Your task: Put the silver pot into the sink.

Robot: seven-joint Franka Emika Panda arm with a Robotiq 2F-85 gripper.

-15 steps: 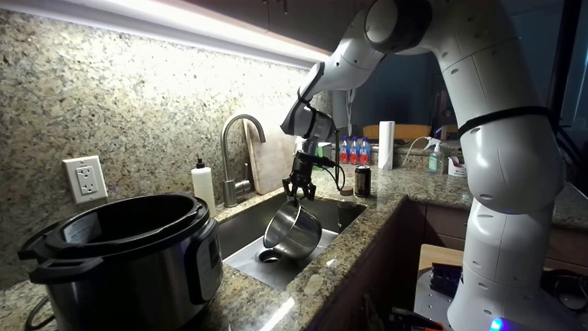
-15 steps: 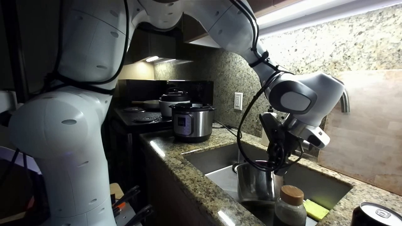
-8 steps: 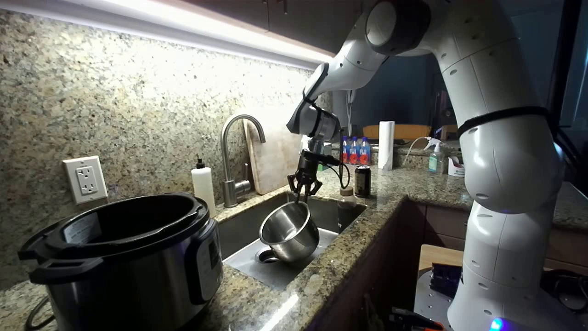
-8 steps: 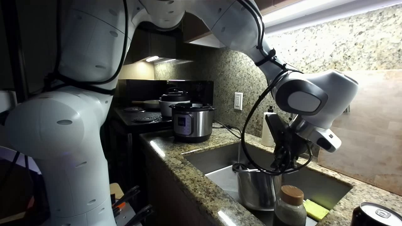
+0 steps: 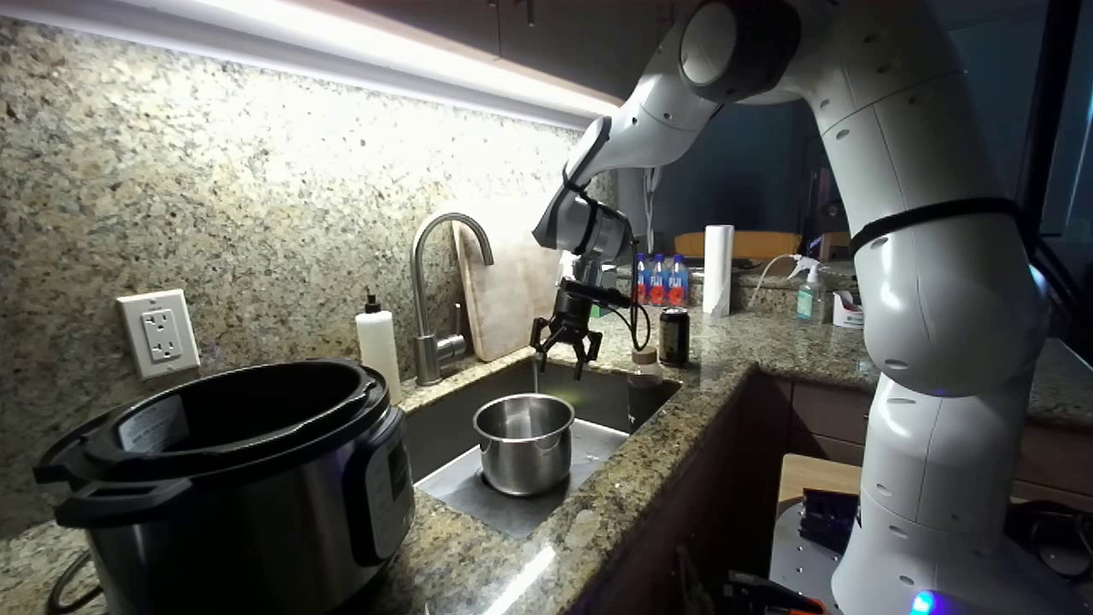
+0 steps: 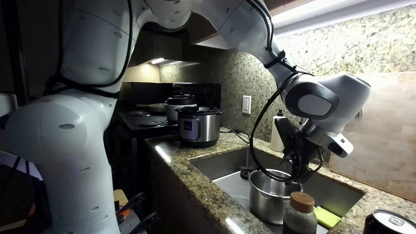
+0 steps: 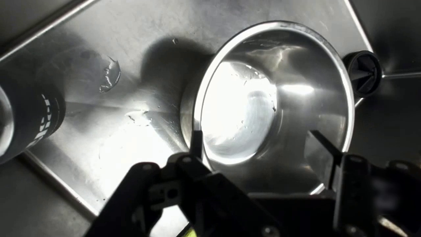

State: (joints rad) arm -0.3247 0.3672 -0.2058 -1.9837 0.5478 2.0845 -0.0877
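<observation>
The silver pot (image 5: 525,461) stands upright on the floor of the steel sink (image 5: 440,444), its mouth facing up; in an exterior view the glass bottle covers part of the pot (image 6: 268,206). Above its rim hangs my gripper (image 5: 558,369), jaws spread wide and gripping nothing. In the wrist view the gripper (image 7: 255,133) looks down at the pot (image 7: 302,62). One finger (image 7: 196,141) overlaps the rim there, while the opposite one lies over the pot's inside. Whether either touches the metal I cannot tell.
A pressure cooker (image 5: 256,512) sits beside the sink, with a faucet (image 5: 420,299) and soap bottle (image 5: 377,346) behind. A glass bottle (image 6: 300,221) and black can (image 5: 674,337) stand at the far end. A yellow sponge (image 6: 326,217) lies in the sink.
Earlier the pot hung tilted with its rim in my jaws. They have opened, and the pot has dropped level onto the sink floor. The arm has shifted slightly away from the faucet.
</observation>
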